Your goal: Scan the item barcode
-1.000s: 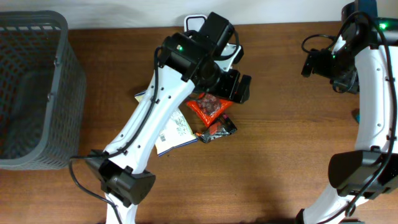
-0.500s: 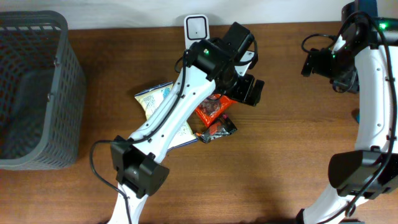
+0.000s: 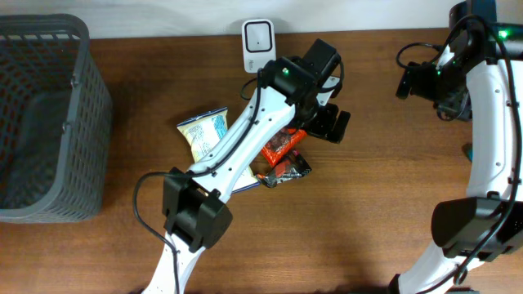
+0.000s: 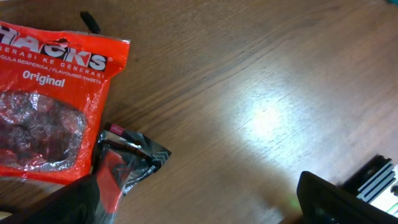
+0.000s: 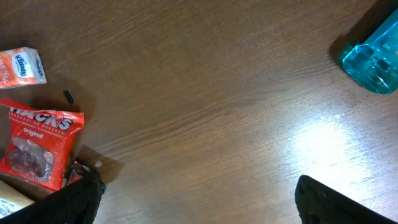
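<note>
Several snack items lie in a pile mid-table: a red Hacks candy bag (image 3: 282,144) (image 4: 50,106) (image 5: 40,140), a black-and-red packet (image 3: 286,170) (image 4: 127,158) and a yellow-blue bag (image 3: 204,131) partly under the left arm. A white scanner (image 3: 258,37) stands at the back edge. My left gripper (image 3: 328,116) (image 4: 205,208) hovers just right of the pile, open and empty over bare wood. My right gripper (image 3: 418,83) (image 5: 199,202) hangs open and empty at the far right.
A grey mesh basket (image 3: 49,122) fills the left end of the table. The right wrist view shows a small orange tissue pack (image 5: 22,65) beside the pile and a teal bottle (image 5: 373,59) at the right. Brown tabletop lies between pile and right arm.
My left arm has swung right and down, uncovering the scanner and the yellow-blue bag. The right arm has not moved.
</note>
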Tool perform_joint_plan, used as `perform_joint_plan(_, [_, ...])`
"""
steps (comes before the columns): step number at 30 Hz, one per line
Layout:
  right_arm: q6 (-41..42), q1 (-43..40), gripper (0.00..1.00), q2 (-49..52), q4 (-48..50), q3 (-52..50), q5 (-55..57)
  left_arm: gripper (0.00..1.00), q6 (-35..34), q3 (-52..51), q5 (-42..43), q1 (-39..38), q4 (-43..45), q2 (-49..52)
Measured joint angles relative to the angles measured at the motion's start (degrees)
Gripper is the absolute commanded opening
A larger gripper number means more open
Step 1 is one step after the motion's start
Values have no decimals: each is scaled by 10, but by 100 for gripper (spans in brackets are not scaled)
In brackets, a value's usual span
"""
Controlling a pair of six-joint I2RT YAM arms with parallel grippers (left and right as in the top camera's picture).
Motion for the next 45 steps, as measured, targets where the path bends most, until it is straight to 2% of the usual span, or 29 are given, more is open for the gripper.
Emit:
perform_joint_plan(5, [0, 0, 99, 0, 0, 0, 0, 86, -6, 0, 0, 1, 0, 1])
perform_joint_plan(9, [0, 0, 99, 0, 0, 0, 0, 92, -8, 0, -2, 1, 0, 1])
perform_joint_plan(17, [0, 0, 99, 0, 0, 0, 0, 87, -8, 0, -7, 1, 0, 1])
perform_joint_plan(22, [0, 0, 99, 0, 0, 0, 0, 95, -9, 0, -11, 1, 0, 1])
perform_joint_plan(32, [0, 0, 99, 0, 11, 0, 0, 95, -10, 0, -13, 2, 3, 1])
perform_joint_plan(34, [0, 0, 99, 0, 11, 0, 0, 86, -10, 0, -13, 12, 13, 1])
perform_joint_plan(35, [0, 0, 96, 0, 14, -2, -4, 83, -12, 0, -12, 19, 12, 1])
perform_joint_plan(36, [0, 0, 89, 0, 17, -7, -11, 71, -13, 0, -12, 30, 12, 1])
perform_joint_plan(37, [-4, 0, 72, 0, 24, -21, -26, 54, -15, 0, -13, 51, 12, 1])
perform_joint_plan(38, [-15, 0, 59, 2, 33, -33, -45, 35, -16, 0, -13, 72, 13, 1])
perform_joint_plan(40, [-32, 0, 33, 2, 63, -57, -78, 17, -20, 0, -15, 101, 12, 1])
perform_joint_plan(41, [-47, 0, 21, 3, 91, -79, -115, 2, -22, 0, -15, 110, 10, 2])
perform_joint_plan(45, [-62, 9, 12, 5, 200, -179, -202, 0, -23, 1, -17, 122, -23, 55])
